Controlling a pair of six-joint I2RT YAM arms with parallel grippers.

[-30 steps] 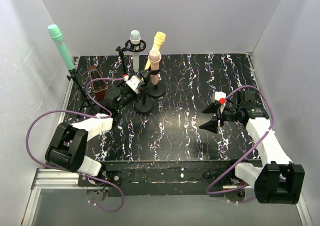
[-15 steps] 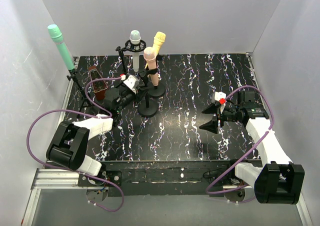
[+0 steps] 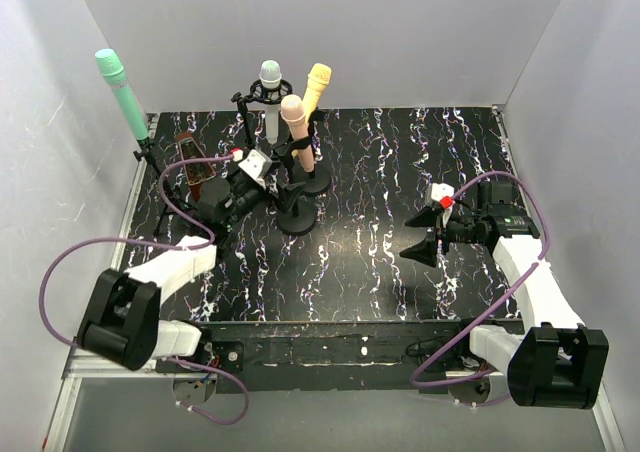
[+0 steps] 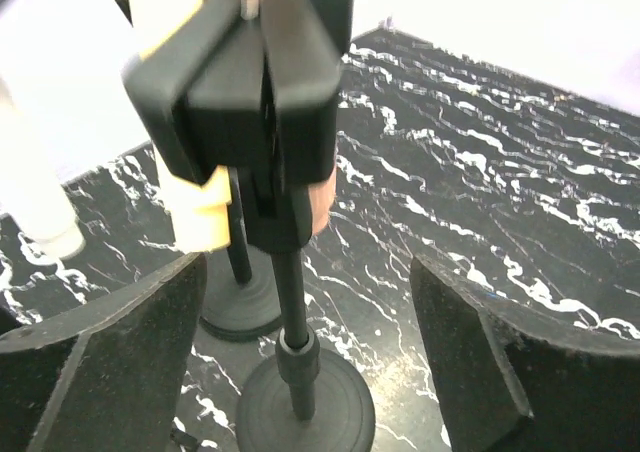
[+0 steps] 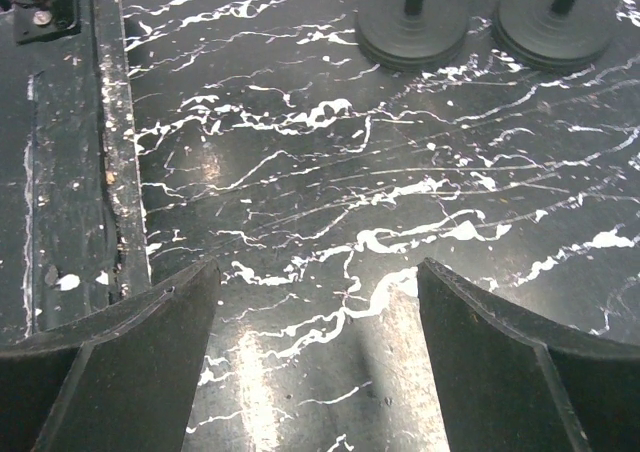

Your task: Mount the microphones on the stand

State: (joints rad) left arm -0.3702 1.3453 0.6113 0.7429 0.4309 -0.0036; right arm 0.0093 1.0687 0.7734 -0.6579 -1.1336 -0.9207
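Note:
Four microphones stand in holders at the back left. The mint green one point(image 3: 122, 94) tilts on a tripod by the left wall. The white one point(image 3: 270, 90) sits in a ring mount, with the yellow one point(image 3: 316, 82) leaning behind. The peach-pink one point(image 3: 294, 122) is clipped in a stand point(image 3: 296, 217) with a round base. My left gripper point(image 3: 268, 184) is open beside that stand. In the left wrist view the stand's pole point(image 4: 291, 307) rises untouched between the spread fingers of the left gripper point(image 4: 305, 312), under its black clip point(image 4: 250, 72). My right gripper point(image 3: 420, 234) is open and empty at the right.
A brown-red block point(image 3: 195, 167) lies near the tripod at the left. In the right wrist view the open right gripper point(image 5: 318, 292) hangs over the marbled table point(image 5: 300, 172), with two round stand bases point(image 5: 412, 27) point(image 5: 555, 17) far ahead. White walls close in the back and both sides.
My left gripper has opened and let go of the stand's pole. The peach-pink microphone and its stand have shifted slightly left. The right arm has not moved.

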